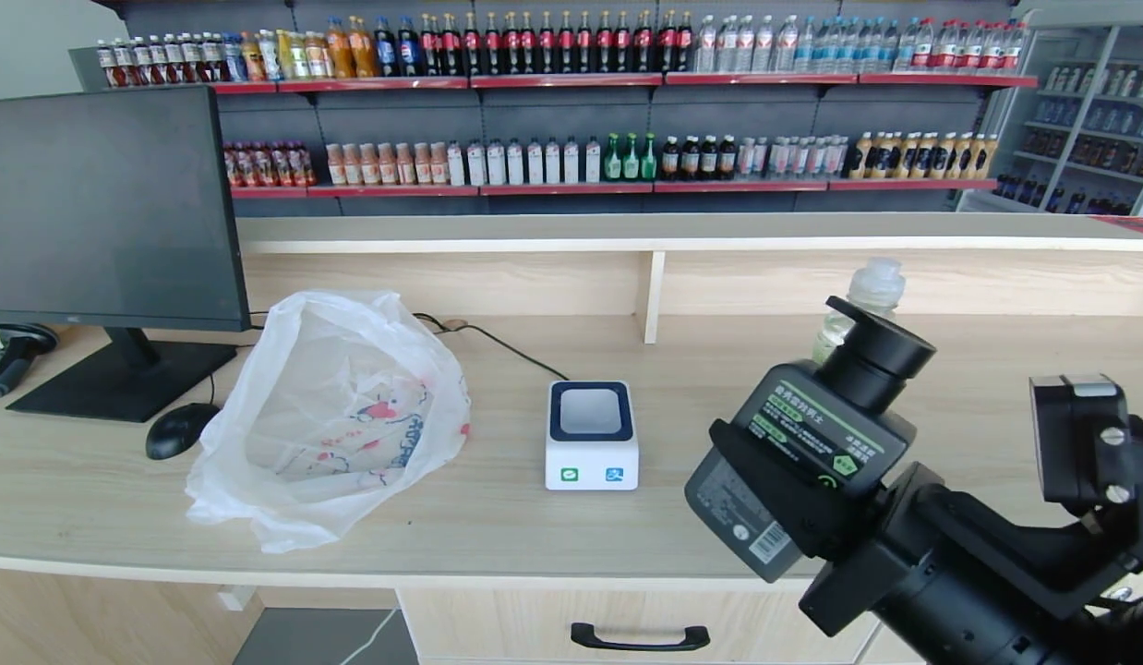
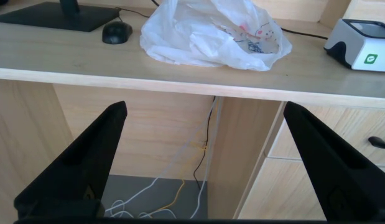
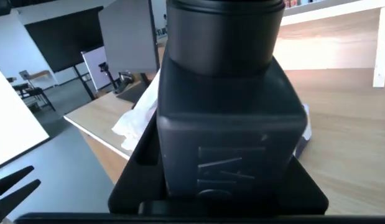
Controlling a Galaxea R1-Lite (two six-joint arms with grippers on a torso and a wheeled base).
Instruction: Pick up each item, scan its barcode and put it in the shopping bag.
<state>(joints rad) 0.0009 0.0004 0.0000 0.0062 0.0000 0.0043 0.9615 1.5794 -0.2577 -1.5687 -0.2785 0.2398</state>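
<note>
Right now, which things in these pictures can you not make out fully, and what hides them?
1. Clear bottle, head view: its lower part is behind the black bottle.
2. Shopping bag, head view: crumpled plastic hides whether anything lies inside.
3. Black handle, head view: cut off by the left edge and the monitor.

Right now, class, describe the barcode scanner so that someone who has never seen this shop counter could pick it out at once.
Start at the long wooden counter in front of the drink shelves. Near its middle, right of the white plastic shopping bag, stands the scanner. It is the only small white box there, with a dark-framed window on top.
</note>
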